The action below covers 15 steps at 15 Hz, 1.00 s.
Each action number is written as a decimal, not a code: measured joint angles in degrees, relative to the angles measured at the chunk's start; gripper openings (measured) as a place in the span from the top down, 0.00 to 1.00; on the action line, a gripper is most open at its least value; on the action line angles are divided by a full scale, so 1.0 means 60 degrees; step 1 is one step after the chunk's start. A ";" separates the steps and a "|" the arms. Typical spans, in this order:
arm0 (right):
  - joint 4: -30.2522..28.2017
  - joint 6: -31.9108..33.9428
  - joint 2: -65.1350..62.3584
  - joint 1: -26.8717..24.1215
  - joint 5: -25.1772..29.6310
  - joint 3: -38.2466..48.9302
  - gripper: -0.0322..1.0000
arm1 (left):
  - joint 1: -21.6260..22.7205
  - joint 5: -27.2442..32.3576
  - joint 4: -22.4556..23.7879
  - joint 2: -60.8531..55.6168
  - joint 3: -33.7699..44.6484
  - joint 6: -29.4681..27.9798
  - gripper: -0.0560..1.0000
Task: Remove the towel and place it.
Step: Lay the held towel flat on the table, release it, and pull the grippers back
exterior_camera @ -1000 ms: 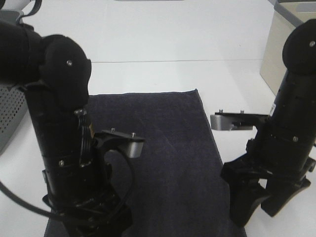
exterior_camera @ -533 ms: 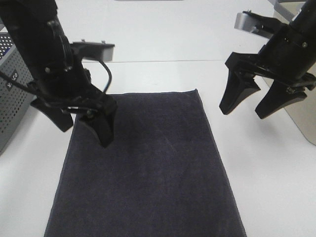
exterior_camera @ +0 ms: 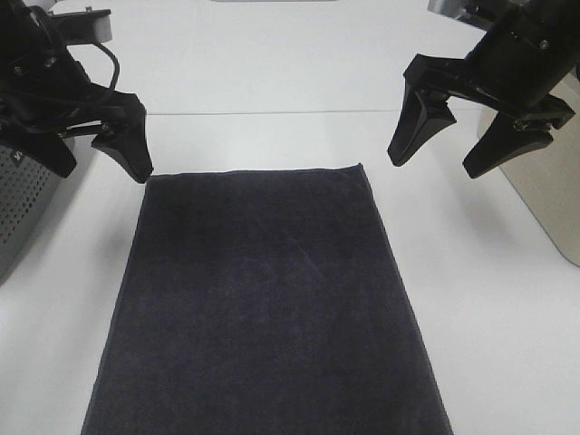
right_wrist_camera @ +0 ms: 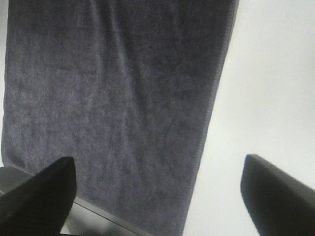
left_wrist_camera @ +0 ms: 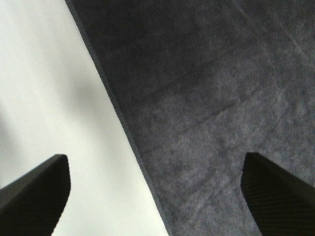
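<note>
The dark charcoal towel (exterior_camera: 263, 299) lies flat and spread out on the white table, its long side running toward the front edge. It also shows in the left wrist view (left_wrist_camera: 211, 98) and the right wrist view (right_wrist_camera: 113, 98). My left gripper (exterior_camera: 95, 159) is open and empty, raised above the table beside the towel's far left corner. My right gripper (exterior_camera: 444, 154) is open and empty, raised above the table to the right of the towel's far right corner. Neither gripper touches the towel.
A grey perforated basket (exterior_camera: 18, 208) stands at the left edge of the table. A beige box (exterior_camera: 553, 190) stands at the right edge. The white table (exterior_camera: 489, 299) shows on both sides of the towel.
Both arms have risen and pulled back from the front of the table to the far corners of the towel. The towel has not moved.
</note>
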 joint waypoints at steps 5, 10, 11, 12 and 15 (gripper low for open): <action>-0.0334 -0.0258 0.2492 -0.0382 0.1299 -0.3447 0.12 | 0.0000 -0.0592 -0.0048 0.0840 -0.0392 0.0000 0.11; 0.0067 -0.0554 0.4383 -0.0688 0.1327 -0.4841 0.12 | 0.0000 -0.0477 -0.0353 0.2636 -0.1490 0.0000 0.11; 0.0258 -0.0668 0.4708 -0.0840 0.1337 -0.4851 0.12 | 0.0000 -0.0439 -0.0353 0.2998 -0.1862 -0.0019 0.11; 0.0420 -0.0821 0.4956 -0.0945 0.1337 -0.4861 0.12 | 0.0000 -0.0401 -0.0353 0.3323 -0.2273 -0.0029 0.11; 0.0945 -0.1318 0.5634 -0.1155 0.1356 -0.4985 0.12 | 0.0544 0.0401 -0.0420 0.4335 -0.4011 -0.0038 0.11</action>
